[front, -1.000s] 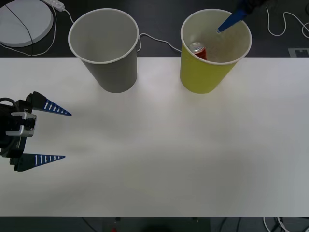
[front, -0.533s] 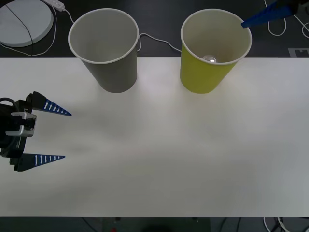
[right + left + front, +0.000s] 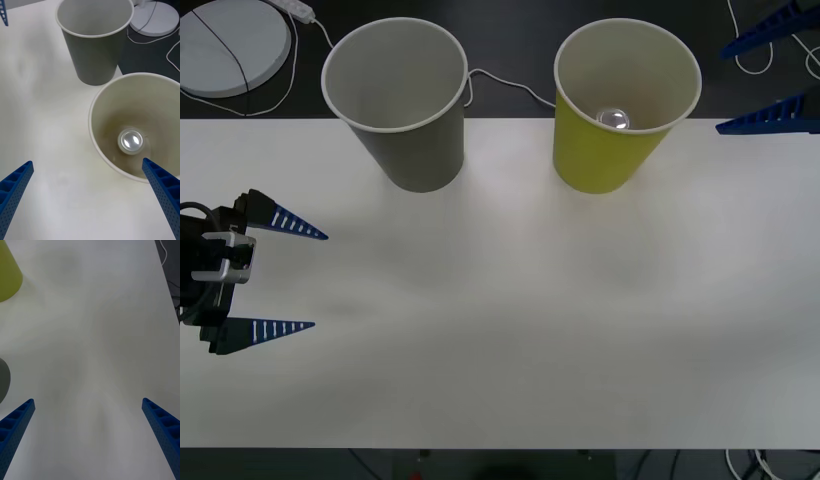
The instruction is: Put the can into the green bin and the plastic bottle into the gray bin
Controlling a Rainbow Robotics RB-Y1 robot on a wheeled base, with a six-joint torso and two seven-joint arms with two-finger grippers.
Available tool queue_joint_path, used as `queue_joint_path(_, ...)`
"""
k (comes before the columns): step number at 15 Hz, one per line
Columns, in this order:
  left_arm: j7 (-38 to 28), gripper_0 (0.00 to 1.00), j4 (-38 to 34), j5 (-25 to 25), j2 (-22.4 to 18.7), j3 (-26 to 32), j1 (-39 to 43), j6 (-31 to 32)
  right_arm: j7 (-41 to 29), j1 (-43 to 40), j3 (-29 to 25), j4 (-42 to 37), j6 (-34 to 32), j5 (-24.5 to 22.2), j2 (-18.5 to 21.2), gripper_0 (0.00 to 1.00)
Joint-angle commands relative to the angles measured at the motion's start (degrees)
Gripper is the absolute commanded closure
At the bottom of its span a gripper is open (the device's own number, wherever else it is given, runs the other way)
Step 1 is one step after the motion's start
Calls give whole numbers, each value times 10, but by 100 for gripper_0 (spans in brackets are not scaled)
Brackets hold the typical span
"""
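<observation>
The can (image 3: 614, 119) stands upright at the bottom of the green bin (image 3: 600, 165), with only its silver top (image 3: 131, 140) showing. The gray bin (image 3: 415, 150) stands to the left of the green one, and nothing shows inside it. My right gripper (image 3: 755, 85) is open at the far right edge, just right of the green bin's rim (image 3: 98, 100), with nothing between its fingers. My left gripper (image 3: 305, 280) rests open over the table's left side, holding nothing. The plastic bottle is out of view.
The white table (image 3: 510, 300) stretches wide in front of the bins. Behind it, a round white disc (image 3: 230, 45) and white cables (image 3: 510, 85) lie on the dark surface.
The can dropped from leaning against the green bin's wall to standing at its bottom. My right gripper drew back from above the bin to the right.
</observation>
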State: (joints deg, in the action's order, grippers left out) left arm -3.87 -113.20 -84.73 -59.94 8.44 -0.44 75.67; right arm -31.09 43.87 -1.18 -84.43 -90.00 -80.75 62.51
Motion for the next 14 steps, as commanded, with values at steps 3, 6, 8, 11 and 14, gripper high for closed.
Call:
queue_joint_path(3,0,0,0,0,0,0,0,0,101,-124,-59,-60,0,35,1,0)
queue_joint_path(6,0,0,0,0,0,0,0,0,148,-208,-95,-123,0,38,-1,0)
queue_joint_path(8,0,0,0,0,0,0,0,0,154,-273,-119,-166,0,38,-12,0)
queue_joint_path(11,0,0,0,0,0,0,0,0,168,-353,-162,-229,1,19,-47,0)
queue_joint_path(14,0,0,0,0,0,0,0,0,184,-411,-196,-275,1,-13,-90,0)
